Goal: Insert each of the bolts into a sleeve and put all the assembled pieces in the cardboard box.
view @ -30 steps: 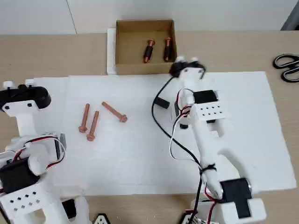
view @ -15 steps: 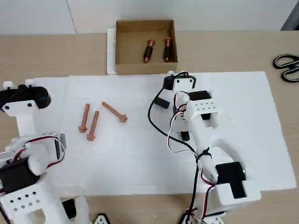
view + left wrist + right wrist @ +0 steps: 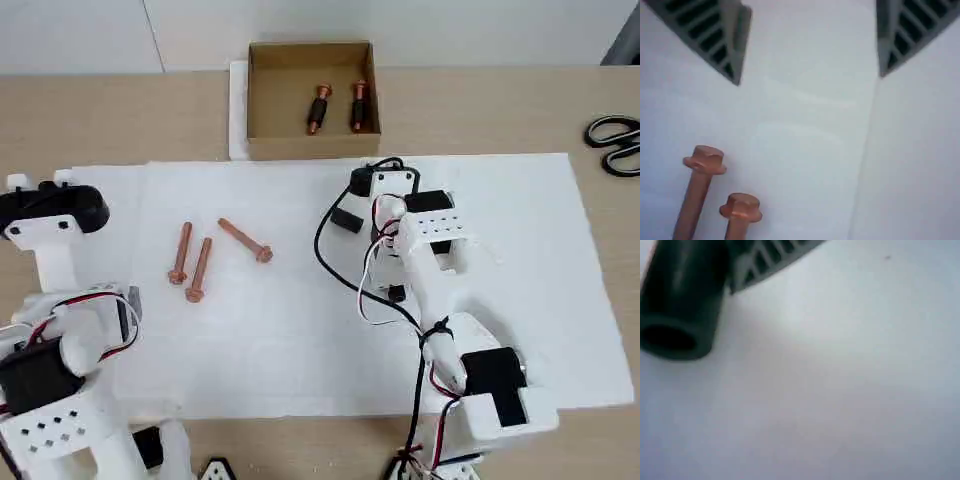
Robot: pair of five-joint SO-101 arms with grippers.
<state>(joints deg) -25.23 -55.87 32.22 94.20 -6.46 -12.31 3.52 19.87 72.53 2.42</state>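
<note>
High view: you have the cardboard box (image 3: 262,100) at the far edge of the counter (image 3: 120,110). Two assembled pieces lie inside it, side by side toward its right wall: one (image 3: 318,108), the other (image 3: 358,105).

Three bare bolts (image 3: 200,268) lie on the white foam sheet (image 3: 300,340), well apart from the box, on the arm side and out past its left corner. Two are nearly parallel. The third bolt (image 3: 245,240) is angled and is the closest of them to the box.

Your right end effector (image 3: 378,182) sits well short of the box's near wall, below its right corner and not touching it. You cannot tell whether it is wide or narrow. A loose black sleeve (image 3: 347,219) lies on the sheet just beside it, on the side toward the box.

The left arm (image 3: 60,340) is parked far from the box, beyond the bolts. Scissors (image 3: 615,143) lie well off to the box's right.

Left wrist view: your left end effector (image 3: 810,75) is spread wide and holds nothing, with bare sheet between the fingers (image 3: 735,45). Two bolt heads show near it: one (image 3: 705,161), the other (image 3: 741,207).

Right wrist view: the sleeve (image 3: 680,305) shows its open end and lies right against a grey ribbed part of the end effector. You cannot tell whether there is a grip on it.
</note>
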